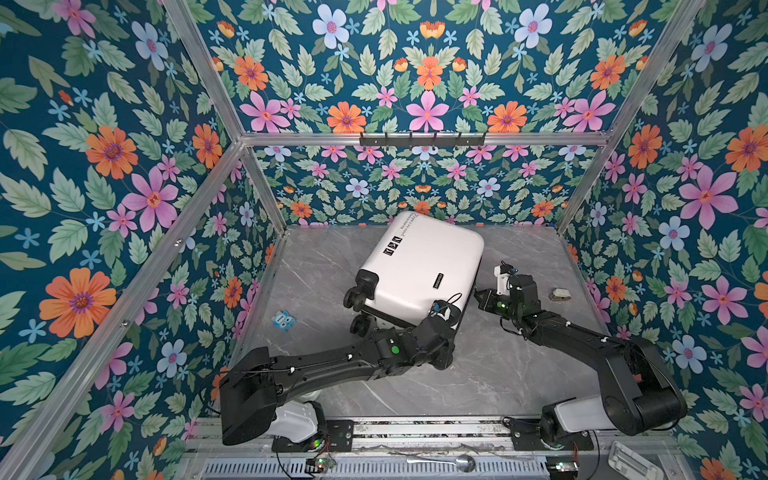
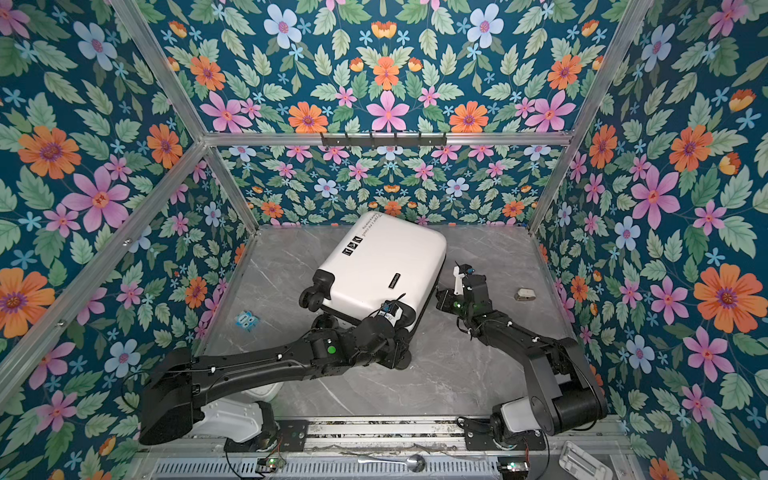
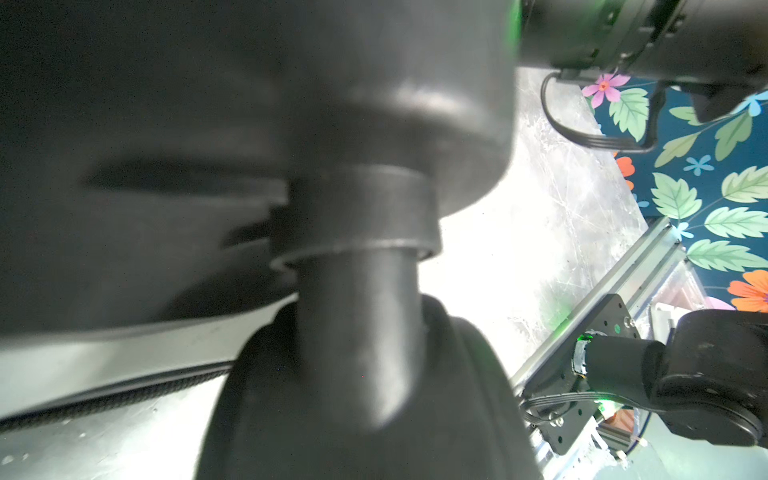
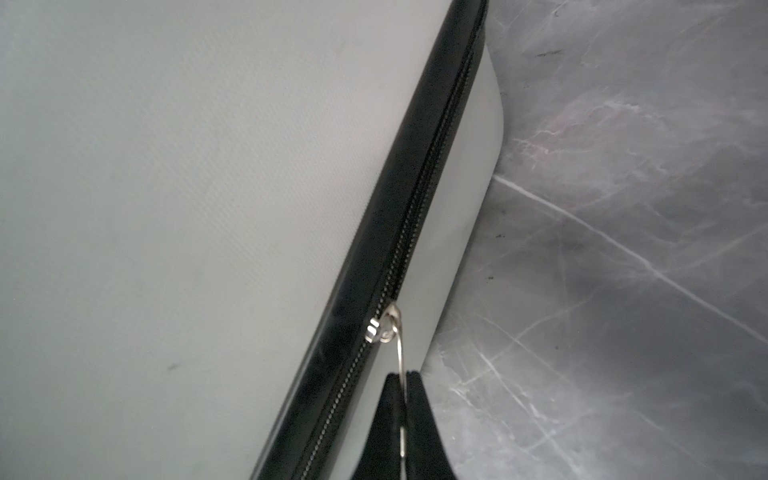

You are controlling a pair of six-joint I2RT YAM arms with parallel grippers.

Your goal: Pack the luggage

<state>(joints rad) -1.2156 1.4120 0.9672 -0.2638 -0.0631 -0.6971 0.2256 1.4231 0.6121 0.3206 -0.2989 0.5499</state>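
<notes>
**Grey marble table (image 1: 478, 374) with three things on it**

A closed white suitcase (image 1: 419, 266) lies on its broad side on the white-veined top. It reaches from the centre toward 12 o'clock, with its wheels pointing to about 8 o'clock. A small blue packet (image 1: 283, 320) lies at 9 o'clock, well apart from the suitcase. At 3 o'clock, near the edge, lies a small pale object (image 1: 561, 294), too small to identify.

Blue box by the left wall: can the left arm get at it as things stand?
Probably not yet. The left arm is stretched to the suitcase's near corner, seemingly busy there. Bare table around the blue box leaves the way free once it pulls back.
</notes>
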